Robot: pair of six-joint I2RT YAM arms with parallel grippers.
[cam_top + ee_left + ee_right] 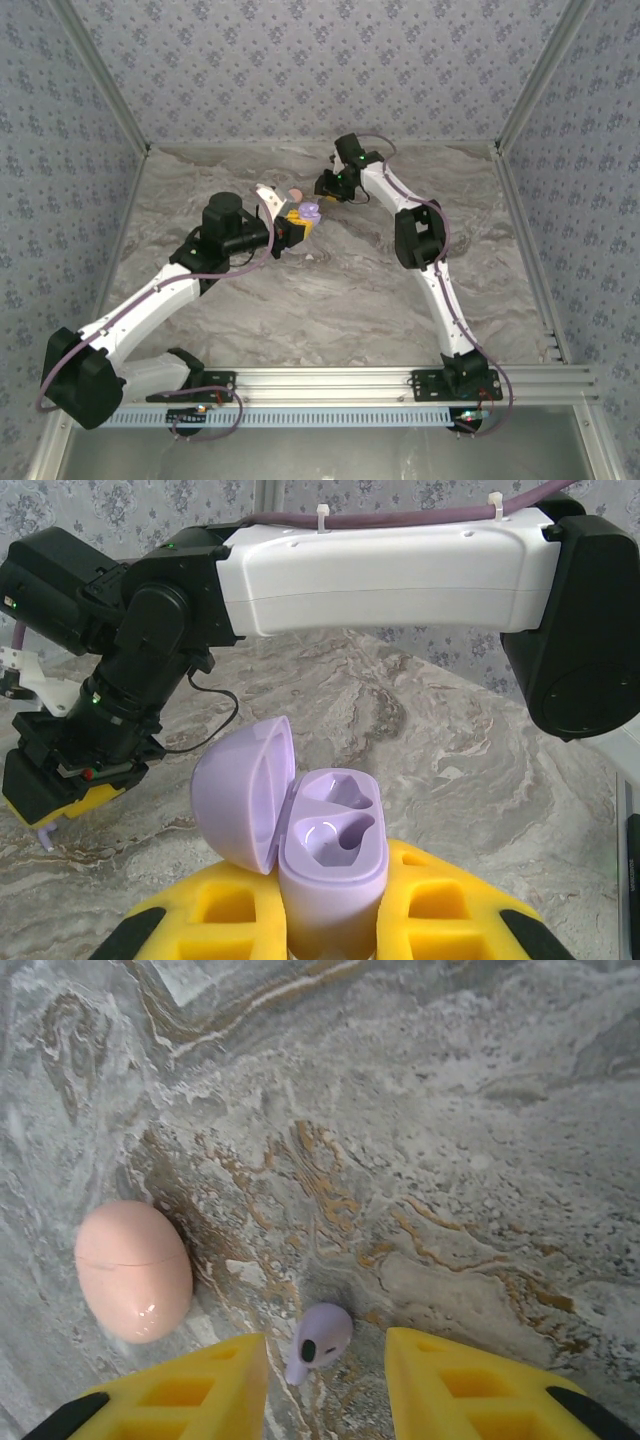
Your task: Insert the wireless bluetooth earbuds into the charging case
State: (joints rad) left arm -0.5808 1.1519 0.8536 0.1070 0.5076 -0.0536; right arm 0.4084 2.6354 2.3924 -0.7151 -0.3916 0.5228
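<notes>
1. The left pincer (330, 925) is clenched on the lilac charging case (332, 855), with one yellow finger (215, 910) on each side of the case's lower body.
2. The case stands upright in that grip with its lid (245, 792) swung open to the left. Its two moulded hollows face up in plain view.
3. From the top camera, the left pincer (296, 226) holds the case (309, 212) near the middle of the marbled surface (340, 290). The right pincer (323, 186) is just beyond it.
4. The right pincer (325, 1345) is released. Its yellow fingers (215, 1385) stand apart, pointing down at the surface (450, 1160).
5. A lilac earbud (320, 1340) sits in the gap between those fingers, with a clear space on either side. It appears to lie on the surface with its stem pointing toward the camera.
6. A closed pink case (133, 1270) rests on the surface to the left of the earbud, apart from it and outside the fingers.
7. In the left wrist view, the right pincer (50, 800) hangs low at the left edge. A small lilac stem (45, 836) shows beneath its yellow finger, well apart from the open case.
</notes>
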